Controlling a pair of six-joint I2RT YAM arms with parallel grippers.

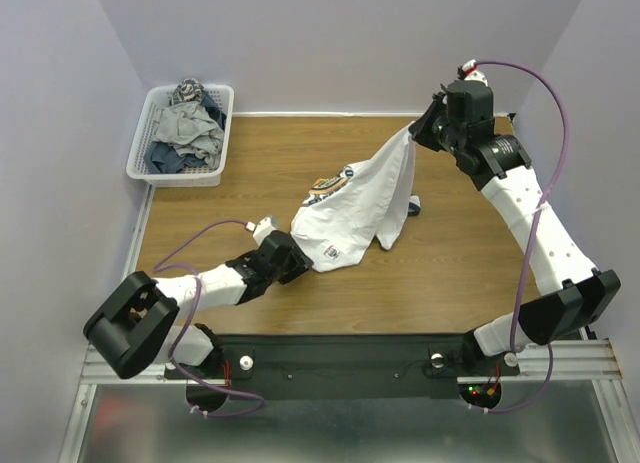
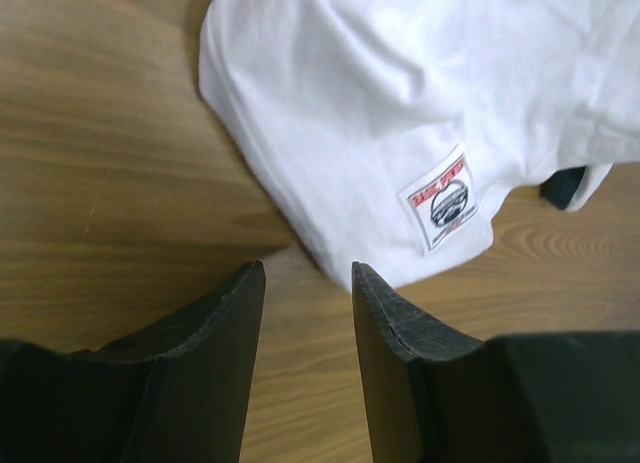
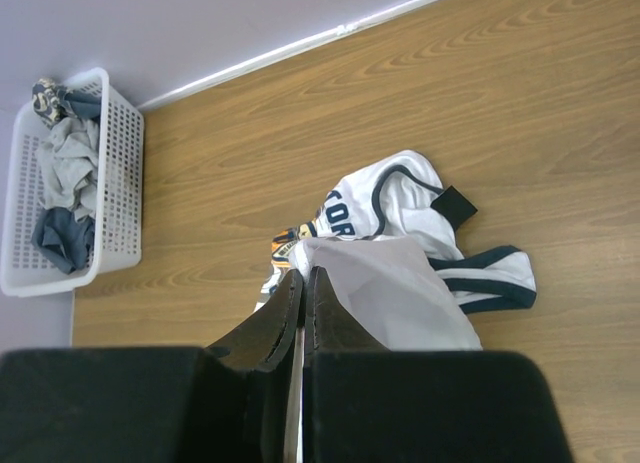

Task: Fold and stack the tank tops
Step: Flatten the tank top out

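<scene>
A white tank top (image 1: 355,203) with navy trim and an orange-black chest print hangs from my right gripper (image 1: 415,133), which is shut on its hem corner and holds it lifted at the back right. Its lower part rests on the table. In the right wrist view the fabric (image 3: 400,293) is pinched between the closed fingers (image 3: 302,275). My left gripper (image 1: 295,258) is open and empty, low over the table just in front of the shirt's near edge; the left wrist view shows the hem with a small label (image 2: 440,201) just beyond the fingertips (image 2: 305,268).
A white mesh basket (image 1: 148,133) with several grey and dark garments stands at the back left, also in the right wrist view (image 3: 115,173). Purple walls close the table on three sides.
</scene>
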